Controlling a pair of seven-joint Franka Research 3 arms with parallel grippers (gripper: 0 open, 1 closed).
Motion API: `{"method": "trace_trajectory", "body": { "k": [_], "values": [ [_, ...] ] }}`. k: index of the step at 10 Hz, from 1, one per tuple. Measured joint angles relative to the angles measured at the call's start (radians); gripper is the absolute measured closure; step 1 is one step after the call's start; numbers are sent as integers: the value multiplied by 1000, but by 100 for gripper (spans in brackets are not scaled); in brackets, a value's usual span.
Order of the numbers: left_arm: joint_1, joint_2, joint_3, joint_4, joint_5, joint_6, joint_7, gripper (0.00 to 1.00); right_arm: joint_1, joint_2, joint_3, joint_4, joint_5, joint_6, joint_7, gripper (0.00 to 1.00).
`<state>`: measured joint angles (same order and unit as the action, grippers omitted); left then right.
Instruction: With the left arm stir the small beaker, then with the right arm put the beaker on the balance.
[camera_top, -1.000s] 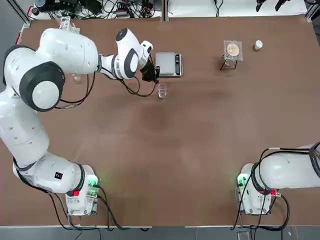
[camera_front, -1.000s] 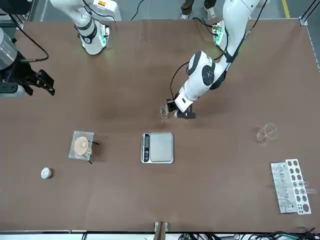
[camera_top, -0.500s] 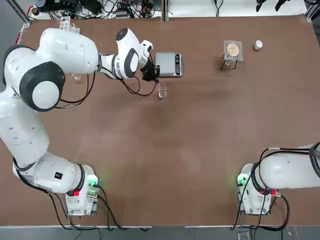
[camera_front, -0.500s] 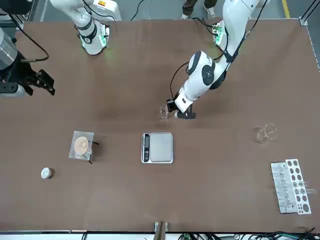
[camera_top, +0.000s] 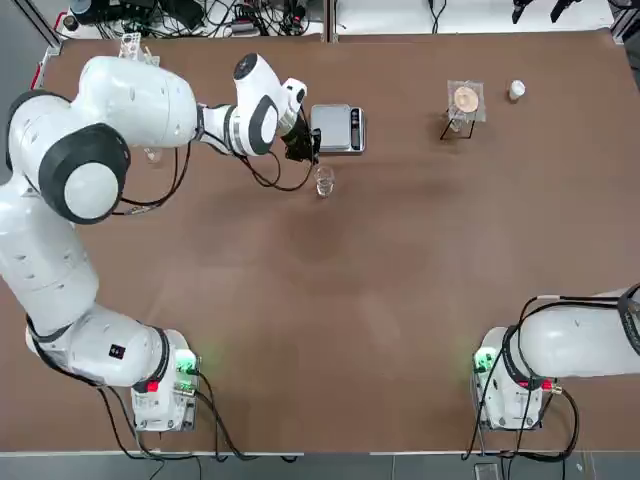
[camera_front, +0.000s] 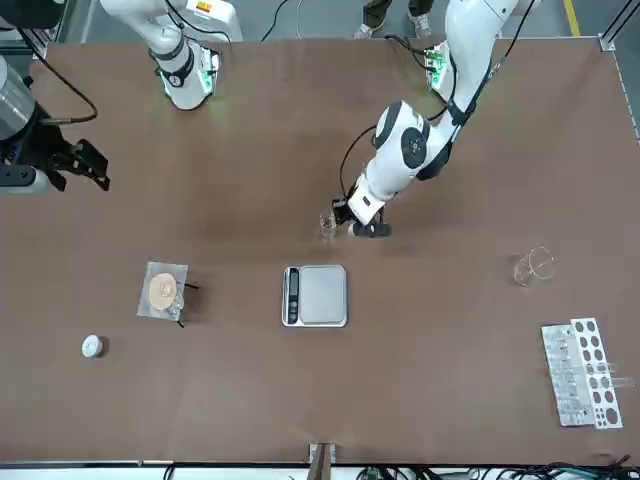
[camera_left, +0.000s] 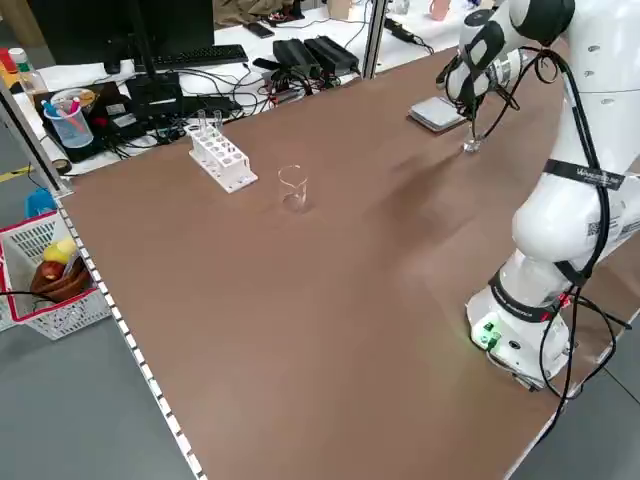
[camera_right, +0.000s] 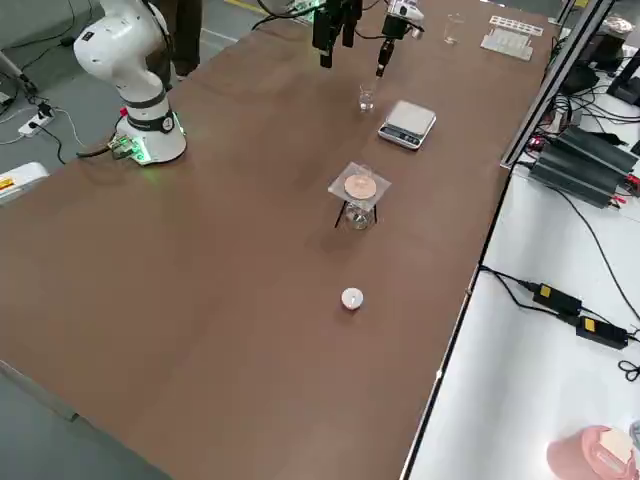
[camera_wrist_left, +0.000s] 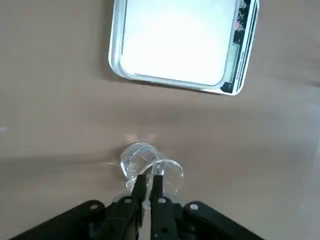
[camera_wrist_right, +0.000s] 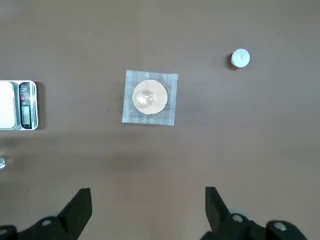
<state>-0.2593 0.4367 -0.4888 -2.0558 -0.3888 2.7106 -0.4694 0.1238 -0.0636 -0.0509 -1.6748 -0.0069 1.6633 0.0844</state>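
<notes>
Left gripper (camera_wrist_left: 149, 177) pinches the small clear beaker (camera_wrist_left: 134, 161). Right gripper (camera_wrist_right: 148, 189), well apart, is spread. Likely fragile, slippery glass: grasp mid-wall, lightly

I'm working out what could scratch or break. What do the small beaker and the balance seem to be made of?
The small beaker: smooth glass, or possibly clear plastic; the brown table shows through and its rim glints. The balance: its pan looks like satin metal, from the bright sheen; its pale casing is probably plastic.

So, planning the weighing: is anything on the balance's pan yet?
No, the pan is bare: the balance shows nothing on it in the front view.
</notes>
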Motion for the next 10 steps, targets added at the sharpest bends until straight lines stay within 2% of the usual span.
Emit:
{"method": "trace_trajectory", "body": {
  "k": [3, 6, 10],
  "values": [
    [0, -34, 1, 2, 13, -63, -13, 92, 0, 0, 0, 0, 0, 0, 0, 0],
    [0, -42, 1, 2, 148, -71, -147, 92, 0, 0, 0, 0, 0, 0, 1, 0],
    [-9, -42, -1, 13, 232, -71, -273, 92, 0, 0, 0, 0, 0, 0, 1, 0]
  ]
}}
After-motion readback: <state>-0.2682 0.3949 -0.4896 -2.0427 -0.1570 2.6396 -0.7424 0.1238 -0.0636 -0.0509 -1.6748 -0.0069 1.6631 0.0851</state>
